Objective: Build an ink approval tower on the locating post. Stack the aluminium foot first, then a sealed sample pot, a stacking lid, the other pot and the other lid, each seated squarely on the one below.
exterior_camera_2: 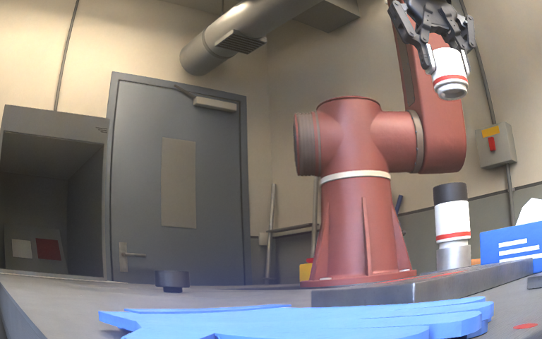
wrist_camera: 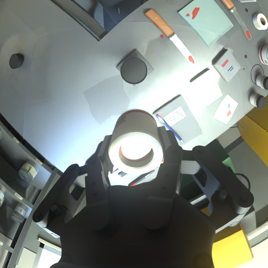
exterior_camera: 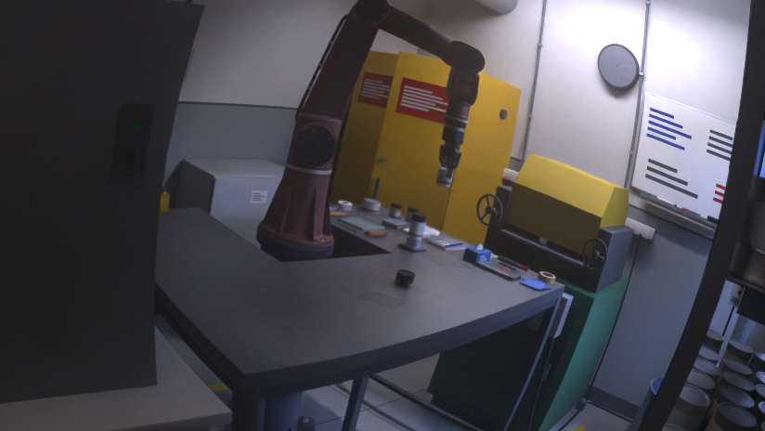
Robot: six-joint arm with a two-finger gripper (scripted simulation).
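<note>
The tower [exterior_camera: 416,231] stands on its square base plate on the bench: an aluminium foot [exterior_camera_2: 453,258], a white pot with a red band [exterior_camera_2: 452,223] and a dark lid [exterior_camera_2: 450,194] on top, seen as a dark disc [wrist_camera: 133,70] from above. High above it and a little to the right, my gripper [exterior_camera: 445,176] grips the second white red-banded sample pot [exterior_camera_2: 450,74] upright by its top [wrist_camera: 136,141]. The other dark stacking lid [exterior_camera: 405,277] lies alone on the bench front, left of the tower [exterior_camera_2: 172,279].
A yellow cabinet [exterior_camera: 423,139] stands behind the bench, and a yellow-topped press [exterior_camera: 562,219] to its right. Knives, a glass slab [wrist_camera: 205,21], small pots, tape, cards and a notebook [wrist_camera: 178,120] crowd the bench beside the tower. Blue gloves [exterior_camera_2: 303,320] lie at the bench edge.
</note>
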